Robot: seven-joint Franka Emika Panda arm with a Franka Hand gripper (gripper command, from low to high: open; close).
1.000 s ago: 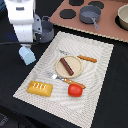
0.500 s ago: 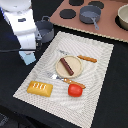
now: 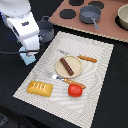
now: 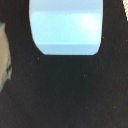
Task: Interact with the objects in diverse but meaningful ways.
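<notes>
- The arm hangs over the pale-blue carton [image 3: 29, 58], which lies on the dark desk [image 3: 15, 107] just off the mat [image 3: 95, 85], at the exterior view's left.
- The tool [image 3: 31, 50] is part open and holds nothing.
- Judged step: grasp the carton. Centre over its body, descend straight, squeeze its narrower sides gently.

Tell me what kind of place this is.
Probably a tabletop play-kitchen mock-up: a toy stove board carrying a grey pot, and a placemat set with a plate, a bread loaf and a tomato.
</notes>
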